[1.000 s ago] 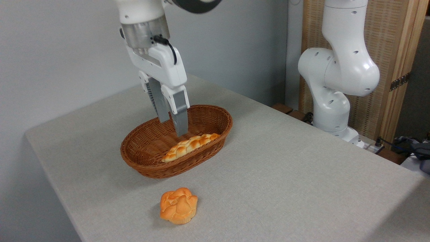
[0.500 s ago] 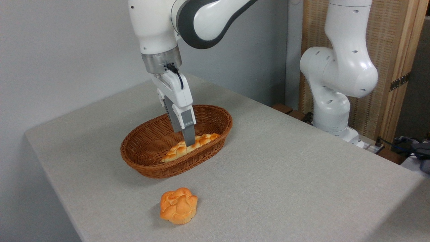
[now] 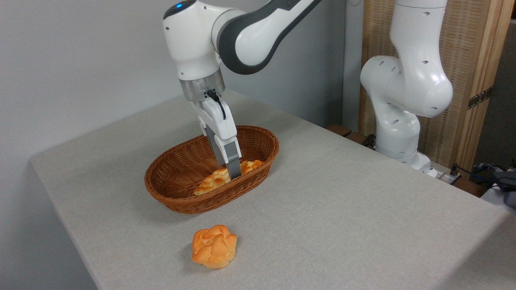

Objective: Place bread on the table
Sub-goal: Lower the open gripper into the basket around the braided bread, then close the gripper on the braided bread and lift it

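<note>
Nearest the viewer, a small round knotted bun lies on the bare cloth of the table, in front of the basket and apart from it. The basket, a brown oval of wicker, stands behind the bun toward the middle of the table, its long axis running from near left to far right. The bread, a long plaited loaf of golden-orange colour, lies inside the basket along its near wall, with one pointed end toward the basket's left and the other toward its right end; it is not on the table.

The gripper reaches down into the basket from above, tilted slightly, and its tip meets the loaf a little right of the loaf's middle. The near finger shows plainly, with the other behind it; the jaws are open, but how far cannot be told, nor whether they grip the loaf.

Above the basket the arm rises white and grey, then bends away to the right. Behind and to the right of the basket, past the table's far edge, stands the arm's white base column, in front of a wooden screen.
</note>
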